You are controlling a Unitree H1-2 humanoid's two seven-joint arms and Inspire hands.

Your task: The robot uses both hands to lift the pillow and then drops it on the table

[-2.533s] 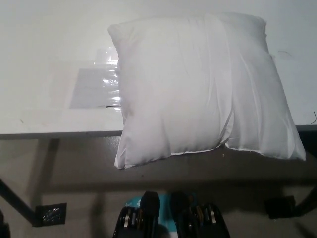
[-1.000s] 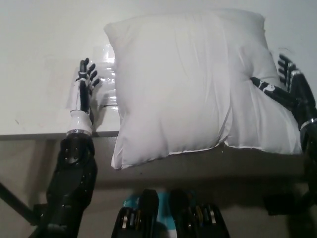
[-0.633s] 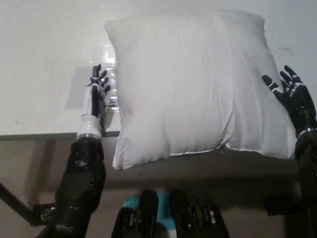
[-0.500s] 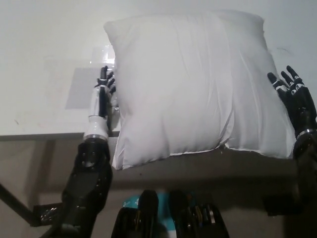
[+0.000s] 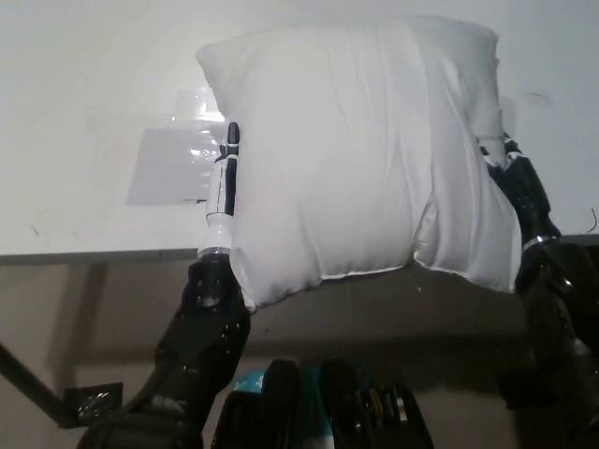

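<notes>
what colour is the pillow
Plain white, no pattern; the head view shows the pillow best.

head camera, steeply down, table near

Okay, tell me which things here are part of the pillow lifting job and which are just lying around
Part of the job:
pillow
left hand, pressed against the pillow's left side
right hand, pressed into its right side
table

Just lying about:
clear plastic sheet, flat on the table left of the pillow

Both hands have closed in, squeezing the pillow narrower.
</notes>
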